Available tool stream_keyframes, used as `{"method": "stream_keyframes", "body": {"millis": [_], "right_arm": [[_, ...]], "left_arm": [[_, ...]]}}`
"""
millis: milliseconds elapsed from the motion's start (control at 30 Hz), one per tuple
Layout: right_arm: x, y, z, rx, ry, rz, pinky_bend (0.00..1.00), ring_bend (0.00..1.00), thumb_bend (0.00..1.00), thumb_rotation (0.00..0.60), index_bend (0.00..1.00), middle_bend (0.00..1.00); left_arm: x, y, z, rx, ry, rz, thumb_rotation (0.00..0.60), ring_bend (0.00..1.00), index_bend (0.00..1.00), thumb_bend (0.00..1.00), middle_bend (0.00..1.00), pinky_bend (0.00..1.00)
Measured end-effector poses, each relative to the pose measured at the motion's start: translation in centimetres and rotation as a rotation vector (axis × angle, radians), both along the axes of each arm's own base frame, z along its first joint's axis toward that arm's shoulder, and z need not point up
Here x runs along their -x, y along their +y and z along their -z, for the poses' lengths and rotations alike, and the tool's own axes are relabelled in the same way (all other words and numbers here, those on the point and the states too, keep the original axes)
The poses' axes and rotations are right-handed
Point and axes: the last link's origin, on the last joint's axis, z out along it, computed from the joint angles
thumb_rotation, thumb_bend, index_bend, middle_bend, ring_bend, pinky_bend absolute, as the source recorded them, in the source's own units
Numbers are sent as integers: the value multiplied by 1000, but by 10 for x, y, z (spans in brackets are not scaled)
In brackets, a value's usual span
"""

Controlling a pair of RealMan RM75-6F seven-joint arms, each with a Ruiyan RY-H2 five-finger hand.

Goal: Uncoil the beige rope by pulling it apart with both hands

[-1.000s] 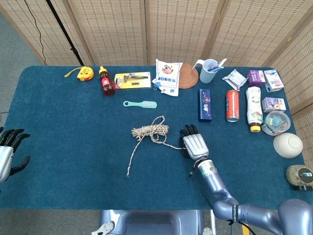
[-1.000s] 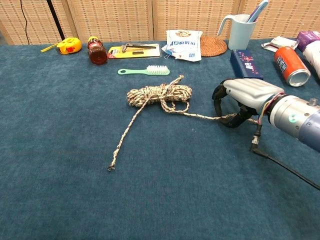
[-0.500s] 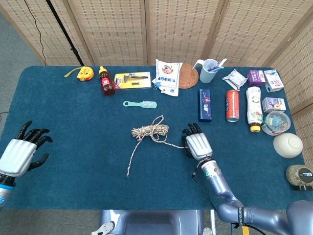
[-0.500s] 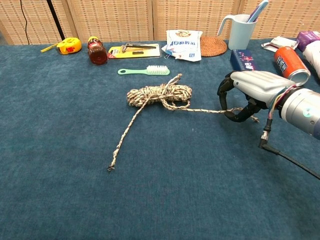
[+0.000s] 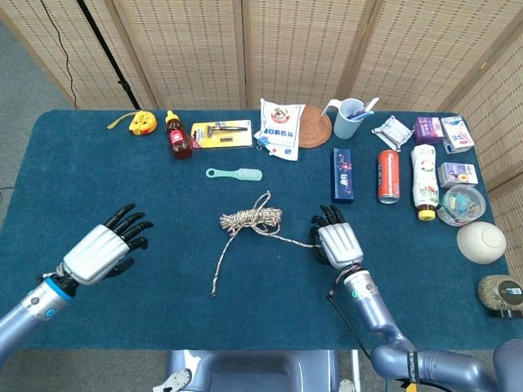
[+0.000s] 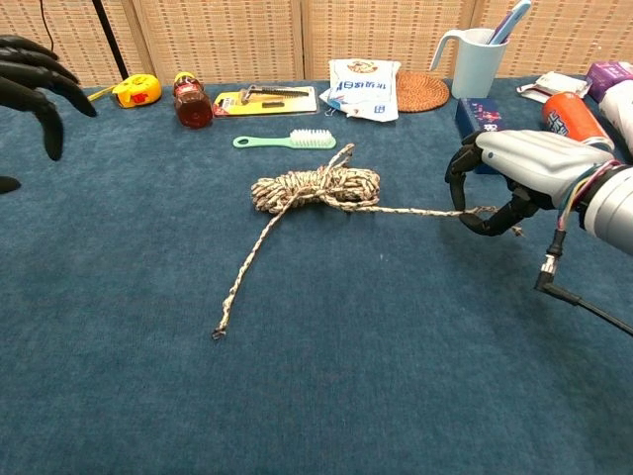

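Presently, left to right. Left hand (image 5: 105, 250): fingers spread, holding nothing, well apart from the rope. Beige rope (image 5: 250, 219): mid-table coil, one loose tail lying toward the front edge, the other drawn taut rightward; likely light, limp, rough enough to grip, best taken at that free tail. Right hand (image 6: 509, 178): fingers curled on the taut strand. Blue cup (image 5: 347, 119): holds a toothbrush.

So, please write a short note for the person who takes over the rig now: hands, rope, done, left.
Right hand: holds one rope end, strand drawn taut off the table.
Left hand: open, above the cloth, left of the rope, not touching it.
Rope: bundle coiled mid-table; other tail lies loose toward the front.
Done: right grip only.
Left: grasp the tail with the left hand, pull both apart.
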Motion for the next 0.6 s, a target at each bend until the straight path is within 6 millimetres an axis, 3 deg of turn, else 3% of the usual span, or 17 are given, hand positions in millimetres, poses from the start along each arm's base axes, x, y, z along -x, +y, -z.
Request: {"method": "stream_keyframes", "body": {"millis": [200,600], "right_arm": [[3,2,0,0,-1,11,0,54,470,600,653,269],[9,1,1,-2,-4,32,0,57,471,600,653,269]], "left_arm": [[-15,8,31,93,54,144,600,17,493,297,159,0],[-36,16,84,223,56,256,600,7,536,296,156,0]]}}
